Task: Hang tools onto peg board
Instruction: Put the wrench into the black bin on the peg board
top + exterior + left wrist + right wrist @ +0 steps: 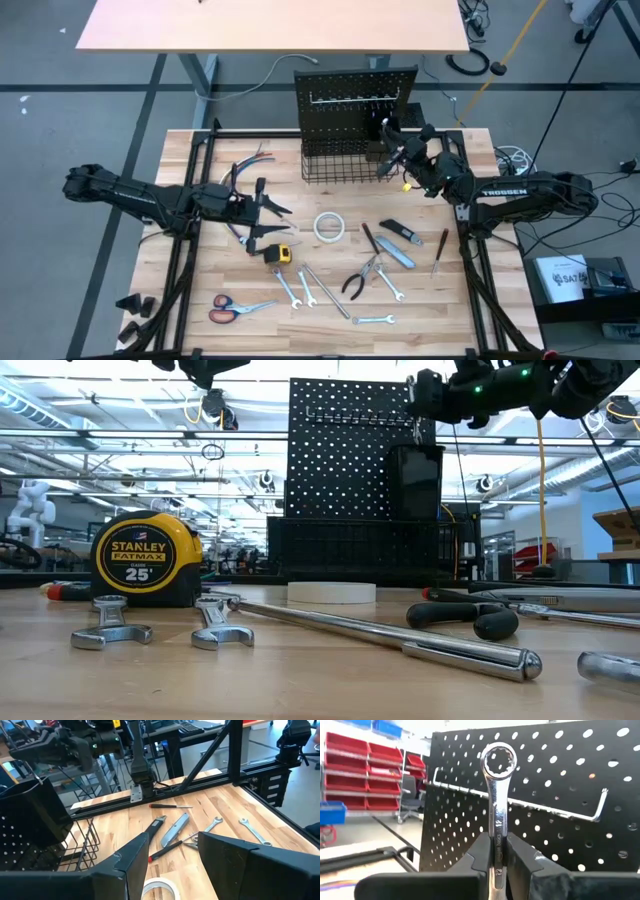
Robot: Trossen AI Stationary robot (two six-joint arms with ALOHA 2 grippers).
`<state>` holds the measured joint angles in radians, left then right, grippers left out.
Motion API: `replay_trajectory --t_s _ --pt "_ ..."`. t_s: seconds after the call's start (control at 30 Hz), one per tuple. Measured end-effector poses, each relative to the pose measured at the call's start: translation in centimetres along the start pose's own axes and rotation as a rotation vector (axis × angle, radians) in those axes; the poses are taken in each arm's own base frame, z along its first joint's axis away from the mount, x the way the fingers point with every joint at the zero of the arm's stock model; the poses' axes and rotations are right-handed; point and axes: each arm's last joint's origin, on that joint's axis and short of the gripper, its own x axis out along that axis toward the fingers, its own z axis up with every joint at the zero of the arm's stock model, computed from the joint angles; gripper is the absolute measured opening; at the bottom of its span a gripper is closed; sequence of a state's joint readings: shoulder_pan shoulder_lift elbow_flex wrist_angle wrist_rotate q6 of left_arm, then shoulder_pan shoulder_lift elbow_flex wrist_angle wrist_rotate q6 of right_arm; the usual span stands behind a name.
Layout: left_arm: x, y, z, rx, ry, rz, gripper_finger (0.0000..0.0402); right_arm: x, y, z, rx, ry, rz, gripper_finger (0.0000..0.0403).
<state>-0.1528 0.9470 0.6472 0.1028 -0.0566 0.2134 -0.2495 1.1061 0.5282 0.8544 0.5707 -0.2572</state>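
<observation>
- Right gripper (498,851): we find it raised in front of the peg board (355,105), jaws clamped on the shank of a silver wrench (497,795), which stands upright with its ring end up, near the hook rail (520,800).
- Left gripper (268,218): we see it raised over the table's left half, jaws parted and holding nothing, beside the wire bundle (245,165).
- Peg board: upright at the table's far edge, wire basket (335,165) at its foot, cup (415,480) on its right part.
- Tools on the table (180,300): we count a tape measure (279,254), scissors (230,308), several wrenches (288,288), pliers (362,278), a knife (395,254), a screwdriver (440,250).
- Tape roll (329,227): mid-table, between gripper and knife.
</observation>
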Motion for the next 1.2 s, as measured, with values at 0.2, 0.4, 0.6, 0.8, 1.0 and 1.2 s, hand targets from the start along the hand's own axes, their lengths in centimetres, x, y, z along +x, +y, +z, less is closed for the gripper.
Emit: replay_trajectory --t_s 0.2,0.4,0.6,0.8,1.0,1.2 --pt "0.0 0.0 0.0 0.0 0.005 -0.001 0.0177 0.3 -0.4 0.0 0.062 -0.018 0.025 0.0034" --pt "0.0 0.0 -0.1 0.001 0.01 -0.002 0.0177 0.6 -1.1 -0.1 0.1 -0.021 -0.018 0.0032" --pt "0.0 0.0 -0.1 0.0 0.008 -0.002 0.0177 0.9 -1.8 -0.2 0.134 -0.011 -0.118 0.0031" --pt "0.0 0.0 -0.1 0.001 0.007 -0.002 0.0177 0.9 -1.7 -0.8 0.115 0.048 -0.109 0.0045" --pt "0.0 0.0 -0.1 0.001 0.008 -0.002 0.0177 1.0 -2.0 -1.6 0.122 0.106 -0.126 0.0081" --pt "0.0 0.0 -0.1 0.0 0.008 -0.002 0.0177 1.0 -2.1 -1.7 0.13 0.112 -0.132 0.0111"
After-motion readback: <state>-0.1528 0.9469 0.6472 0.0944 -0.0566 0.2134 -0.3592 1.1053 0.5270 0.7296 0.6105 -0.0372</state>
